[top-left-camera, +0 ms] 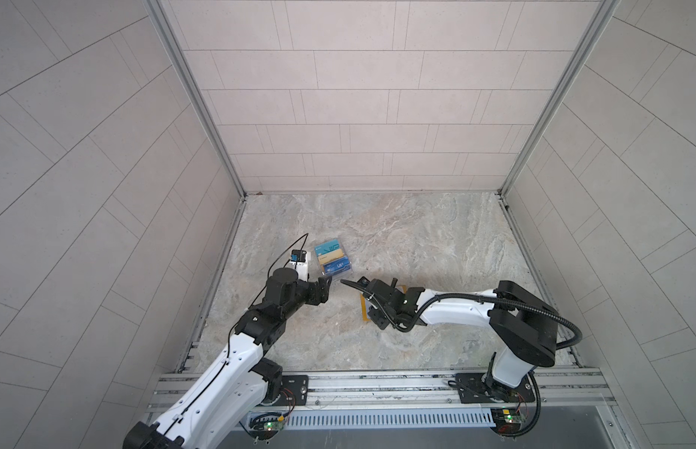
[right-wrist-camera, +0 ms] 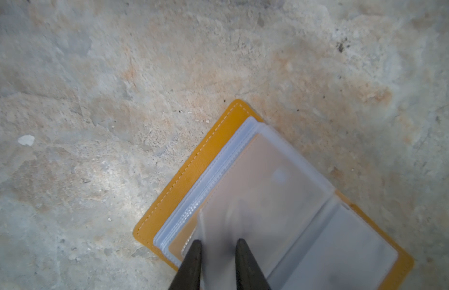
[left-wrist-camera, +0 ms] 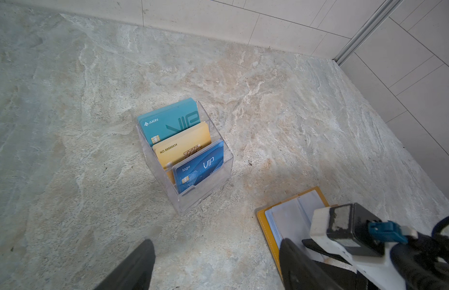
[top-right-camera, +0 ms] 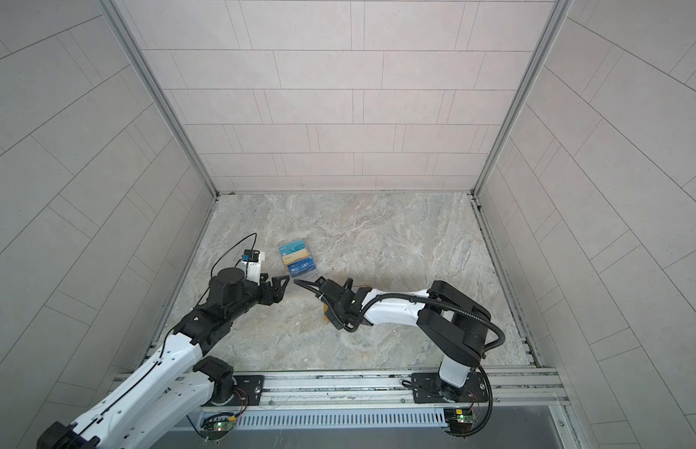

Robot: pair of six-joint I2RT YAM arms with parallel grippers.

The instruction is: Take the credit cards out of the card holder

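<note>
1. Beneath the right fingers [right-wrist-camera: 218,242] lies one card holder [right-wrist-camera: 193,163], open flat on the worktop [top-left-camera: 416,241], its yellow border showing round the clear sleeves [right-wrist-camera: 268,180]. These fingers stand a narrow gap apart astride one sleeve, and whether they pinch it I cannot tell.
2. Beside them, the left fingers [top-left-camera: 327,290] gape wide and empty over bare worktop.
3. Just beyond the left fingers stands one clear stand [left-wrist-camera: 208,197]: three tiers, three stacks of credit cards [left-wrist-camera: 185,145], teal, gold, blue.
4. Past both pairs, open worktop runs to the back wall [top-left-camera: 377,116].
</note>
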